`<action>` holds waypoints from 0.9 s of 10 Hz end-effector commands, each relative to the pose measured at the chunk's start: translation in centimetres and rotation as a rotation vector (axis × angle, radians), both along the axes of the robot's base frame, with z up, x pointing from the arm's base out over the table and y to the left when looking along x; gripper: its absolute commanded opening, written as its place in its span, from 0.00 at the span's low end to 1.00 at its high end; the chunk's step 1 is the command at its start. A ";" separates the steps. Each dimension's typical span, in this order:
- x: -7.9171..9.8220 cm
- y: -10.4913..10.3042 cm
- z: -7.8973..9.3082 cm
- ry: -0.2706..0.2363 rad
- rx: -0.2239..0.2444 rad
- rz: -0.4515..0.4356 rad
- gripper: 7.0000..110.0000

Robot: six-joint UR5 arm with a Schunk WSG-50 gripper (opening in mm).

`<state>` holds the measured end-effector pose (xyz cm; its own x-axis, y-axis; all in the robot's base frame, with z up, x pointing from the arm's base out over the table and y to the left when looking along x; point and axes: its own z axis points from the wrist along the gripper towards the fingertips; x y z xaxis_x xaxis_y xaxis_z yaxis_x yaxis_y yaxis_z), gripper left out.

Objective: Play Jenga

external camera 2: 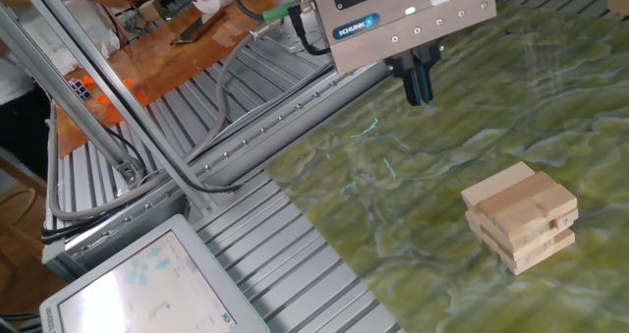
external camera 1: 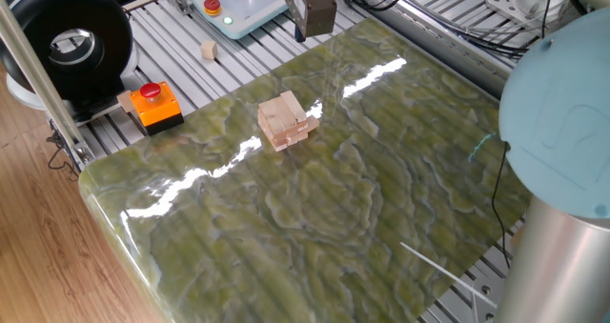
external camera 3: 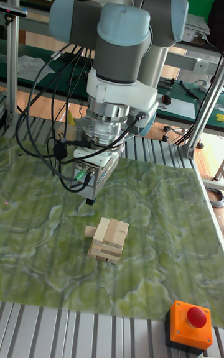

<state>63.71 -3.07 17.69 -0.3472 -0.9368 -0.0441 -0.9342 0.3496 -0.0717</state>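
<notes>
Pale blue-capped grey arm [external camera 3: 124,28], black cables, silver tool [external camera 2: 418,78] (green light lit)
</notes>
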 end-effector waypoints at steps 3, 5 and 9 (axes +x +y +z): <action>1.0 0.3 0.3 -0.041 0.031 0.012 0.00; 1.6 0.2 0.4 -0.067 0.023 0.057 0.00; 1.9 1.4 0.5 -0.086 0.052 0.211 0.00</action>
<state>65.39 -2.31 17.94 -0.1972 -0.9761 -0.0916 -0.9690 0.2082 -0.1330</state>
